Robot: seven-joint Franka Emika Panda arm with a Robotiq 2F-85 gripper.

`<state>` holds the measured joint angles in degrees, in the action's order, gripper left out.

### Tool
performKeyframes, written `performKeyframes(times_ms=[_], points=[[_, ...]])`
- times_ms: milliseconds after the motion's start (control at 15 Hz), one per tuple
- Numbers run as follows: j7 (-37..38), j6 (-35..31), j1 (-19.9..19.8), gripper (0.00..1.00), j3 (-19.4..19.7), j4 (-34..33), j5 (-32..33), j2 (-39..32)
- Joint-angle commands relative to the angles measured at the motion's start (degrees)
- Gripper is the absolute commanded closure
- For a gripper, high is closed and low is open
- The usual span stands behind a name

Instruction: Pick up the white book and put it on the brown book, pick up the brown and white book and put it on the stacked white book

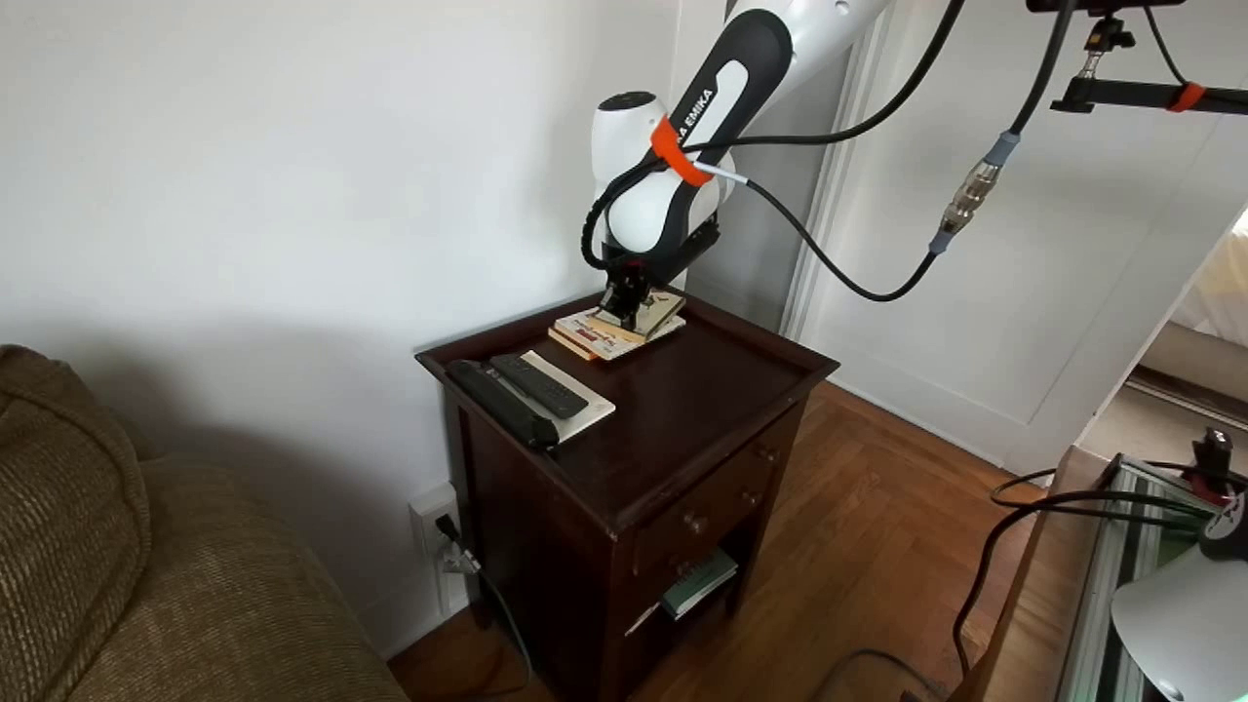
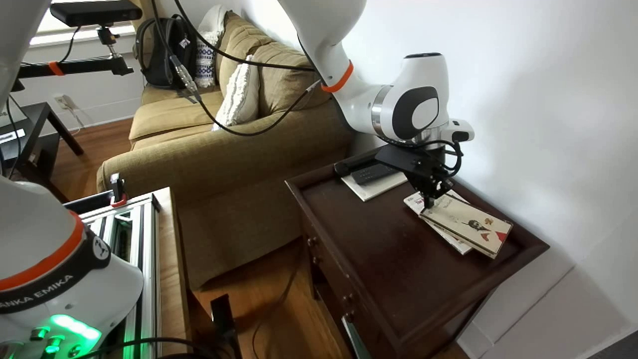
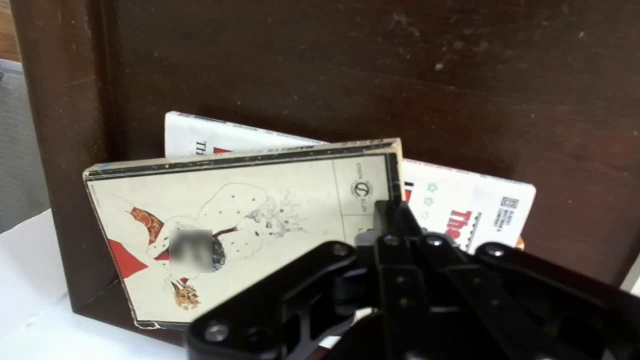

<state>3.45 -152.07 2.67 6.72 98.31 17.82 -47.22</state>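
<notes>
One end effector [image 3: 398, 220] is what I have at the far end, pointing down, its two fingers closed against each other. My fingertips stand right at one short end of the brown and white book [image 3: 235, 210]; whether they touch it, I cannot tell. That book lies flat, its pale cover, drawn on with touches of red and brown, stretching away from my fingers in the wrist view. Directly under it, turned at an angle, is the white book [image 3: 480, 205], one end showing beside my fingertips with red lettering on it. Lowest of all, I get only an orange-tan strip of the brown book [image 1: 571, 344] in an exterior view. That makes three books in the stack below my end effector, on one worktop [image 2: 379, 249]. Off to one side of the end effector, well apart from the stack, both exterior views show me one remote [image 1: 539, 383] lying on one white slab [image 1: 590, 417], and one long black object [image 1: 499, 402] just beside it. Well below, on the cabinet [image 1: 546, 546], I count four drawer knobs [image 2: 312, 242], and one greenish book [image 1: 699, 585] in the open shelf. Past the worktop's edge sits one couch [image 2: 224, 159].
</notes>
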Motion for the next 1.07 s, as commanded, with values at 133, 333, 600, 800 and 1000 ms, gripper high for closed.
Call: performKeyframes(times_ms=[133, 333, 600, 800, 1000], points=[[-2.8, -1.7, -1.2, 1.00, -1.8, -3.3, -2.9, -3.1], [-2.7, -1.8, -0.8, 1.00, -1.3, -2.9, -2.5, -1.9], [-1.7, -3.6, -0.1, 1.00, 0.0, -0.7, -1.9, 0.6], [-0.9, -4.3, -0.1, 1.00, 1.9, 0.3, -1.2, 0.9], [-1.3, -6.2, -0.2, 1.00, 3.8, 0.6, -0.3, -0.2]])
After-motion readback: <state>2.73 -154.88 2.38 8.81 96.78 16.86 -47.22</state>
